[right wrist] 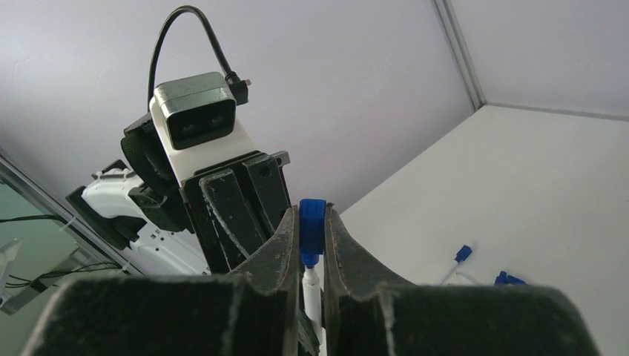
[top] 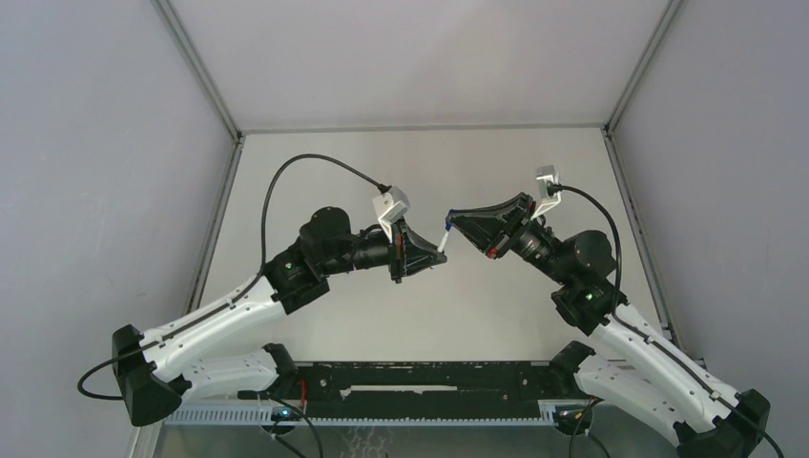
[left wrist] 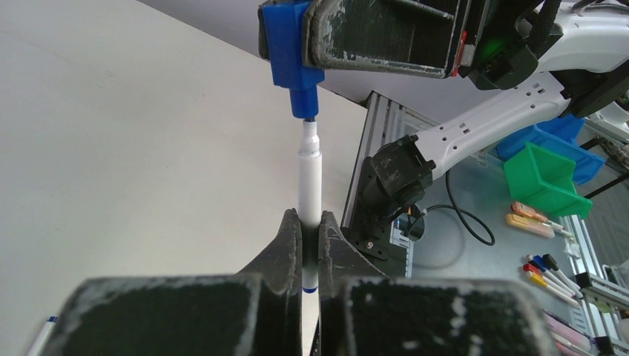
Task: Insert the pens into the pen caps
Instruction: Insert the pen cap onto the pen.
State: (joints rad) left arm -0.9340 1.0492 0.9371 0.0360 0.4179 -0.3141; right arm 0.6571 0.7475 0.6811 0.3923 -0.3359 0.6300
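Above the middle of the table my two grippers meet tip to tip. My left gripper [top: 425,250] [left wrist: 309,219] is shut on a white pen [left wrist: 309,174] [top: 444,239], which stands upward, crosswise to its fingers. My right gripper [top: 456,221] [right wrist: 311,216] is shut on a dark blue pen cap [right wrist: 311,222] [left wrist: 295,63]. The pen's tip sits at the cap's mouth, just entering it, with the pen's neck still showing. On the table lie another pen [right wrist: 454,263] with a blue cap on its end and loose blue caps [right wrist: 508,279].
Grey walls close in the table [top: 420,162] at the back and both sides. In the left wrist view, beyond the table's edge, stand a green bin [left wrist: 545,178], a blue bin [left wrist: 556,133] and several loose markers [left wrist: 549,271]. One more pen end [left wrist: 41,337] shows at the lower left.
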